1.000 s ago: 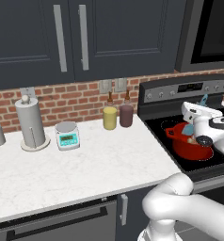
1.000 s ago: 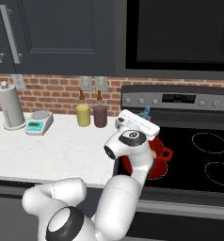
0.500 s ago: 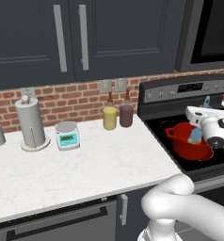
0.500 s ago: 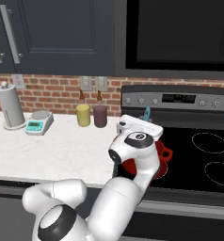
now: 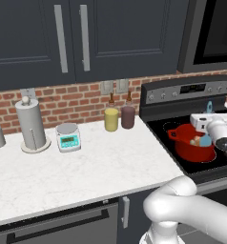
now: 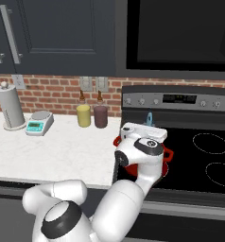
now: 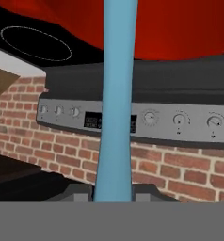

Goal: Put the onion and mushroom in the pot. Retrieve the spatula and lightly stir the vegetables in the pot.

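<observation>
Item: gripper point(image 7: 112, 192), jaws closed on the light-blue spatula point(image 7: 116, 94), whose shaft runs up between the fingertips toward the red pot point(image 5: 194, 145). Pot stands on the stove's point(image 5: 158, 127) front-left burner, near the counter point(image 5: 77, 167) edge. Spatula's blade end inside the pot beside a small pale-brown piece, either onion or mushroom, cannot tell which

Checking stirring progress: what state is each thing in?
Slim light-blue spatula: gripped, blade down in the pot.
Round red pot: on the stove, lidless, vegetables inside.
Gripper: shut on the spatula handle.
Dark upper cabinet doors: closed.
</observation>
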